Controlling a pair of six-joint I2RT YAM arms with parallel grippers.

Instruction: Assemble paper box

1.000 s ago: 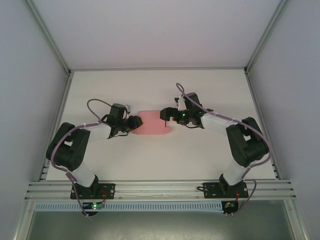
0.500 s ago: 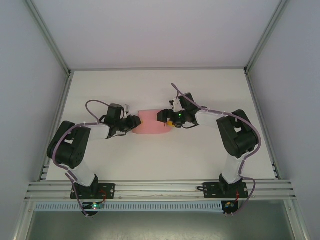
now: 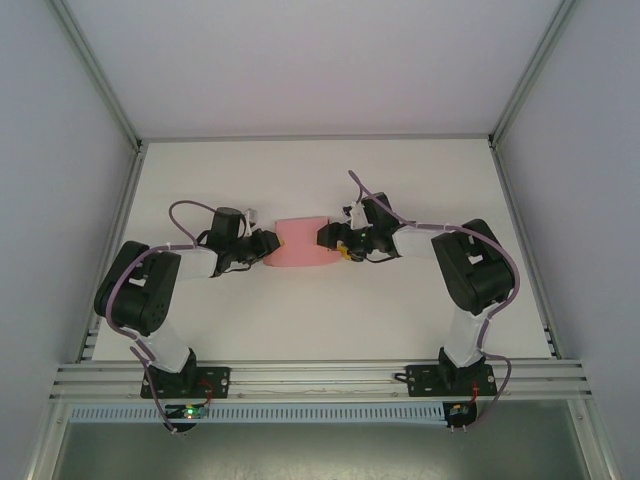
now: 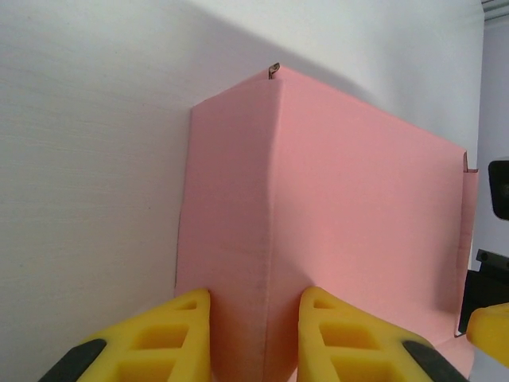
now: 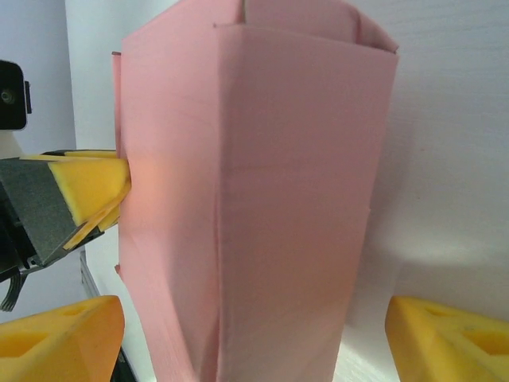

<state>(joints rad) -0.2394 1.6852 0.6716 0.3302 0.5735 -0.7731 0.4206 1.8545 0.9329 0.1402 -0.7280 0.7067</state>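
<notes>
The left arm (image 3: 135, 295) and right arm (image 3: 480, 275) are black with white shells, trailing purple cables (image 3: 190, 204); the left gripper (image 4: 254, 326) has yellow, hollow-ribbed fingers (image 4: 179, 338).

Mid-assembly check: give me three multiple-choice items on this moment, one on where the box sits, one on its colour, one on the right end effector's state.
1. Where is the paper box?
A) mid-table, between the left end effector and the right end effector
B) in a far corner
C) at the near edge

2. What colour is it?
A) blue
B) pink
C) white

3. How is the right end effector?
A) shut on the box
B) shut on nothing
C) open, straddling the box

Answers: A, the top view shows it between them; B, it is pink in every view; C, the right wrist view shows its yellow fingers wide apart and clear of the card.
</notes>
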